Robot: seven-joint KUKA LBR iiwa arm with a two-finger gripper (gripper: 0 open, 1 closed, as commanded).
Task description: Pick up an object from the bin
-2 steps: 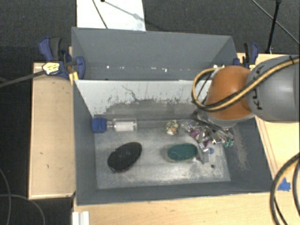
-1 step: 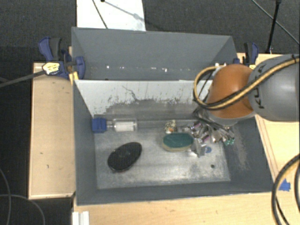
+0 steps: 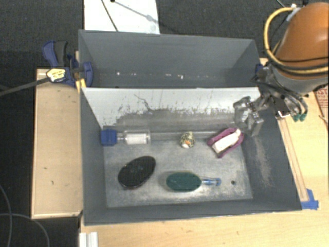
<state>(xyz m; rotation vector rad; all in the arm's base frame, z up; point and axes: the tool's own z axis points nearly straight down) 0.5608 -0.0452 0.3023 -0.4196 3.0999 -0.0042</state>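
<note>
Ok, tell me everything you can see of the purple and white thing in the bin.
The purple and white thing is small and oblong: a purple body that looks like plastic, with a white block on top. It lies on the bin floor toward the back right, slanted, its right end nearer the back wall. The gripper hangs close by that end; whether they touch cannot be told. The small round gold and white thing sits to its left, apart from it.

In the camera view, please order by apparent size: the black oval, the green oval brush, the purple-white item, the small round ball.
Largest: black oval and green oval brush; they look alike, so I do not rank them.
Then: purple-white item.
Smallest: small round ball.
</note>
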